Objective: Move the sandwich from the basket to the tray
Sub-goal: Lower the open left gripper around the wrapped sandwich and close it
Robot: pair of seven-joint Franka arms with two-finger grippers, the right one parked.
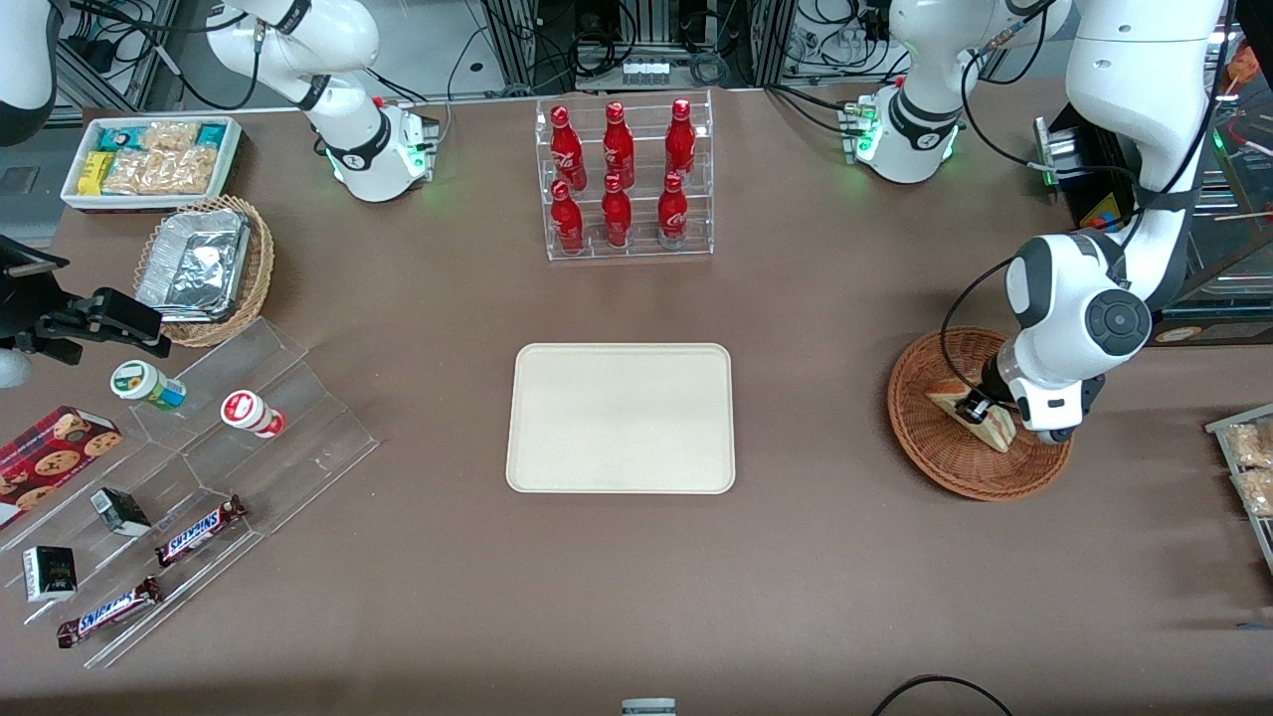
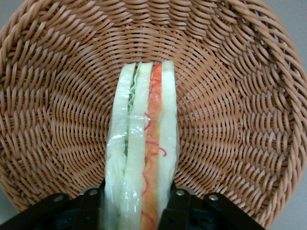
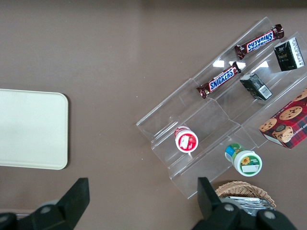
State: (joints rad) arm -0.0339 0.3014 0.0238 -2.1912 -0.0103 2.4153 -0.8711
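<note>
End effector [image 1: 980, 410] pinching sandwich [image 2: 143, 158] inside basket [image 1: 930, 452] — tray [image 1: 622, 418] well apart.

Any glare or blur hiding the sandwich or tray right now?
Front view: even light, tray matte, no glare; the arm covers part of the sandwich in the basket. Left wrist view: sandwich sharp, its wrap faintly shiny, the end effector shut on it.

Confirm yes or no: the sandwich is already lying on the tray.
No. The sandwich stands on edge in the basket with the gripper closed around it, and the tray holds nothing.
</note>
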